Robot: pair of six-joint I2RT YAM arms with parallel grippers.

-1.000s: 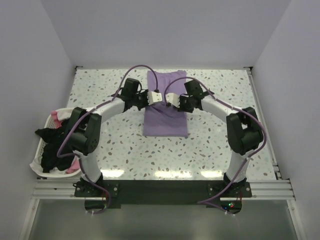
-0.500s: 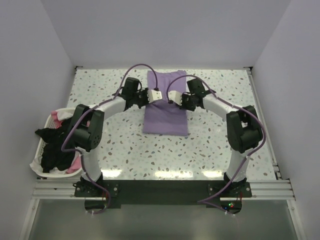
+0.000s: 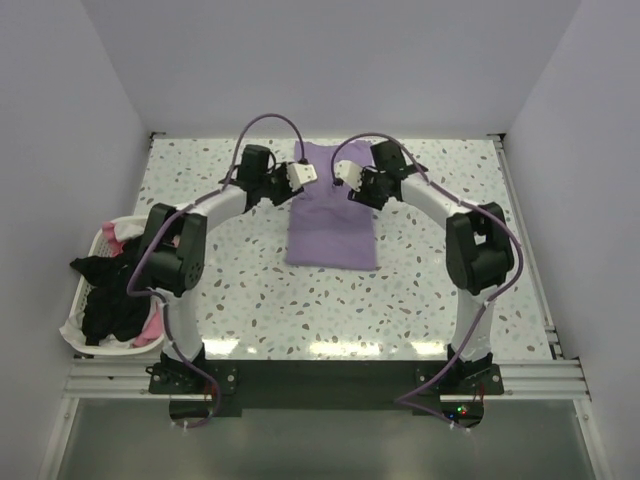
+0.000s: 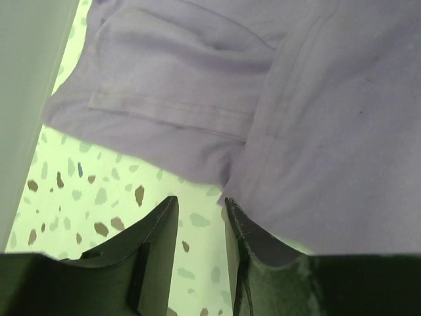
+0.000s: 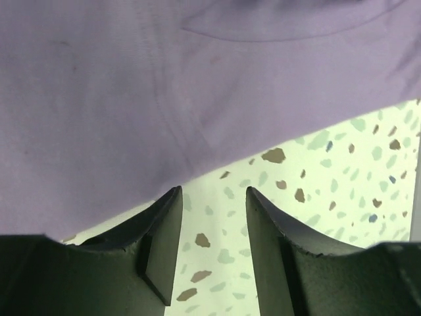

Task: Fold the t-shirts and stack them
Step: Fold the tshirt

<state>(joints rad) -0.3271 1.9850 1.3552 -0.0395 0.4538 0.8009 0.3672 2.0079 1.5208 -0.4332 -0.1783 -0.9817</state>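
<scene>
The lilac-purple t-shirt point(image 3: 331, 220) lies folded into a long strip at the middle back of the table. My left gripper point(image 3: 301, 175) is open over the shirt's far left edge. In the left wrist view the gripper point(image 4: 200, 212) has only bare table between its fingers point(image 4: 156, 227), and the shirt point(image 4: 276, 105) hem meets the right finger's tip. My right gripper point(image 3: 345, 175) is open over the far right part of the shirt. In the right wrist view the gripper point(image 5: 212, 201) has bare table in its gap, and the shirt point(image 5: 164, 85) edge lies just beyond its fingers point(image 5: 263, 220).
A white laundry basket point(image 3: 74, 330) hangs at the table's left edge. It holds a black shirt point(image 3: 100, 295), a pink one point(image 3: 152, 328) and pink-white cloth point(image 3: 118, 236). The white back wall stands just behind the shirt's far end.
Both grippers have moved toward the far end of the lilac shirt and a little apart. The shirt has stayed flat.
</scene>
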